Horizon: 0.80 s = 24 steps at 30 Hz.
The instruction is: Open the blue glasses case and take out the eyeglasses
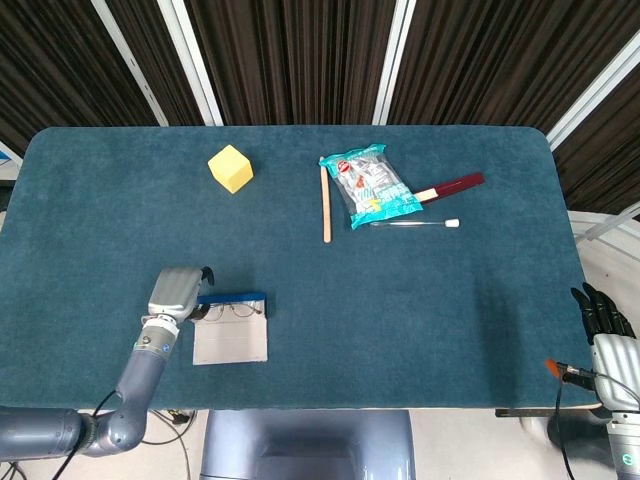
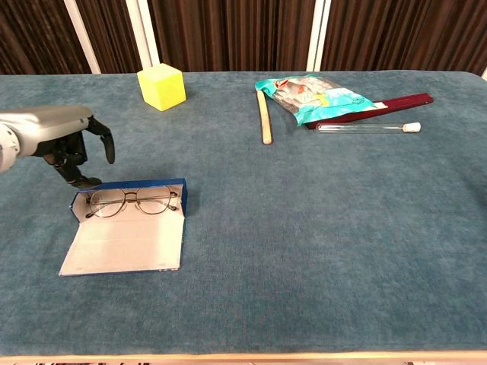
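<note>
The blue glasses case (image 2: 125, 228) lies open near the table's front left, its grey lid (image 1: 230, 342) folded flat toward me. The thin-framed eyeglasses (image 2: 131, 201) rest inside against the blue back wall (image 1: 232, 297); the eyeglasses (image 1: 228, 310) also show in the head view. My left hand (image 2: 65, 141) hovers at the case's far-left corner with its fingers (image 2: 104, 141) curved down and apart, holding nothing. In the head view the left hand (image 1: 178, 293) sits just left of the case. My right hand (image 1: 603, 315) hangs off the table's right edge, empty.
A yellow cube (image 2: 161, 86) sits at the back left. A wooden stick (image 2: 265, 116), a snack packet (image 2: 316, 96), a dark red bar (image 2: 396, 102) and a clear tube (image 2: 365, 128) lie at the back right. The table's front edge (image 2: 243, 356) is close to the case.
</note>
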{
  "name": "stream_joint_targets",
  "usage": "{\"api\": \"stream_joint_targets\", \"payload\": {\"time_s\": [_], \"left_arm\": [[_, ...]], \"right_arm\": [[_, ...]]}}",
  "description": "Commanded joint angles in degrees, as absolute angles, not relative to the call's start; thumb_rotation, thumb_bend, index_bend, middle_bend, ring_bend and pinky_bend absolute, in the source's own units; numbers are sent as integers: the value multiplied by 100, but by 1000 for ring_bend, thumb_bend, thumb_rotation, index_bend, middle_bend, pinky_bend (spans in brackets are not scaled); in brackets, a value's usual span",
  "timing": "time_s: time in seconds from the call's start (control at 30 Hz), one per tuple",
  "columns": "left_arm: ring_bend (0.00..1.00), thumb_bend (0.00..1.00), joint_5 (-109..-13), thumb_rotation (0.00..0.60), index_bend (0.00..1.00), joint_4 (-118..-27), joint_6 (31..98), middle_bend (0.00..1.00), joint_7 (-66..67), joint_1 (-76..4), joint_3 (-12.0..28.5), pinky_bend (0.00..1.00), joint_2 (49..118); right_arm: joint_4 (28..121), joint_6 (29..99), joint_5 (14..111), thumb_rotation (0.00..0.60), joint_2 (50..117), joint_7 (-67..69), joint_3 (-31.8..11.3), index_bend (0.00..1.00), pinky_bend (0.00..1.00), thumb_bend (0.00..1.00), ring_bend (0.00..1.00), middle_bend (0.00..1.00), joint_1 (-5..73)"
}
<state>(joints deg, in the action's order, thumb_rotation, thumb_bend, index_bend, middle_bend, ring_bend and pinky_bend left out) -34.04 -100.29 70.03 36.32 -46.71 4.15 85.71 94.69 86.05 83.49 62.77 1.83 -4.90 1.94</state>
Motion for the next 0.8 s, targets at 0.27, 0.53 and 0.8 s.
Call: {"api": "stream_joint_targets", "payload": {"time_s": [0.27,0.53,0.8], "left_arm": [[1000,319,-2753,600,444,-9837,7261,1000,3946,-4773,859,1000,9152],[1000,353,-2344,600,444,-9761,7376,1000,4192,-4817,1044,1000,9354],[1000,362,-2163,600,448,-9729,7309,1000,4293,-4842,1173,1000,9402]], "right_arm": [[9475,8576,8334,600,6268,204,-490,0,179,174,0,0,202],[9476,8570,8333,600,6263,222,-492,0,179,174,0,0,205],[9480,8572,8331,600,6262,222,-493,0,179,174,0,0,205]]}}
